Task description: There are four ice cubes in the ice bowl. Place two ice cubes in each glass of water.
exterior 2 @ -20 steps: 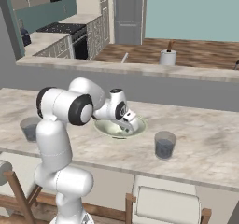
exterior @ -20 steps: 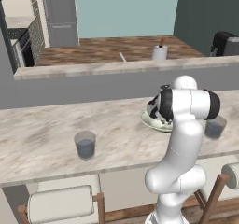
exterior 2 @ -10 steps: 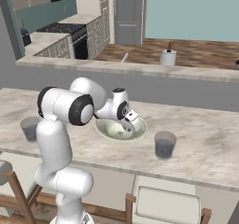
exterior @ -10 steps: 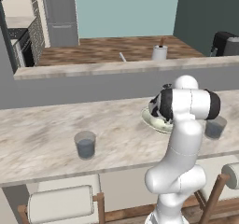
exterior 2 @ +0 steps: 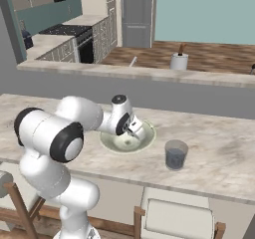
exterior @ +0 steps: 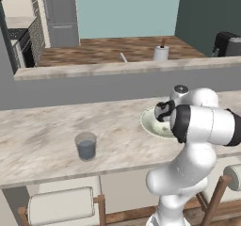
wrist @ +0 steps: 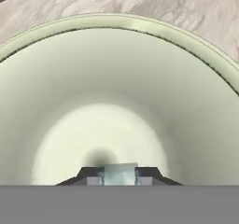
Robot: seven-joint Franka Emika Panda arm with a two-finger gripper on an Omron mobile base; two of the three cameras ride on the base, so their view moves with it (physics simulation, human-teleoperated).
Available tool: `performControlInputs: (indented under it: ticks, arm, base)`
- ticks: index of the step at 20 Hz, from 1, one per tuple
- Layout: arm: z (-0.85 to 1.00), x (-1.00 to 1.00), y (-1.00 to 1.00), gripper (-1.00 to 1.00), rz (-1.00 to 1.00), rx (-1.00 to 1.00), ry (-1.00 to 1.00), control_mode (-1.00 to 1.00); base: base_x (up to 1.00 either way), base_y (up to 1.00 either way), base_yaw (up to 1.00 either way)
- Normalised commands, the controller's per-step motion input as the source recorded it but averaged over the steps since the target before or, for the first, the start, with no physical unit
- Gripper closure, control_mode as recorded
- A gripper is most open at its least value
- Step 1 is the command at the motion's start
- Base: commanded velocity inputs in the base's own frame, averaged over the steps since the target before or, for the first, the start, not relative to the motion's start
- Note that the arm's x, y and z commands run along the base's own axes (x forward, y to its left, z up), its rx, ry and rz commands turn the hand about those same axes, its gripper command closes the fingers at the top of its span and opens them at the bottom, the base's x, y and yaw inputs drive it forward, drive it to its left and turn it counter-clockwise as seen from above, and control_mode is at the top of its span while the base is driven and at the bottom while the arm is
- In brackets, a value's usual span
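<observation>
The ice bowl (wrist: 116, 78), pale cream-green, sits on the marble counter, and my hand reaches down into it. My gripper (wrist: 120, 178) is shut on one translucent ice cube (wrist: 120, 173), held between the dark fingertips just above the bowl's bottom. From the right base camera the gripper (exterior 2: 137, 131) hangs over the ice bowl (exterior 2: 110, 144). From the left, my arm partly covers the ice bowl (exterior: 149, 122). One glass of water (exterior: 86, 146) stands left of the bowl. The other glass of water (exterior 2: 176, 155) stands to its right.
A white mug with a brown stick (exterior: 161, 53) stands beyond the raised ledge behind the counter (exterior 2: 224, 153). Stools (exterior: 61, 211) line the counter's near side. My own arm blocks part of the counter on both sides.
The jaws have drawn in slightly around the cube. The hand stays low in the bowl, shifted back with the arm.
</observation>
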Motion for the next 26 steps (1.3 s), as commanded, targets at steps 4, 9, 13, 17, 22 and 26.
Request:
performControlInputs:
  ticks: [4, 9, 13, 17, 22, 26]
  arm:
    - [0.82, -0.59, 0.36, 1.00, 0.05, 0.00, 0.00, -1.00]
    - [0.98, -0.53, 0.19, 1.00, 0.19, -0.05, 0.03, -1.00]
    - [0.87, -0.68, 0.05, 1.00, 0.30, -0.15, 0.10, -1.00]
    - [0.31, -0.96, 0.09, 1.00, 0.33, -0.09, 0.01, -1.00]
    - [0.05, -0.84, 0.25, 1.00, 0.37, -0.02, -0.01, -1.00]
    - [0.17, -0.18, 0.48, 1.00, 0.35, -0.01, -0.03, -1.00]
  base:
    - [0.00, 0.00, 0.00]
    - [0.00, 0.00, 0.00]
    - [0.00, 0.00, 0.00]
    - [0.00, 0.00, 0.00]
    - [0.00, 0.00, 0.00]
    - [0.00, 0.00, 0.00]
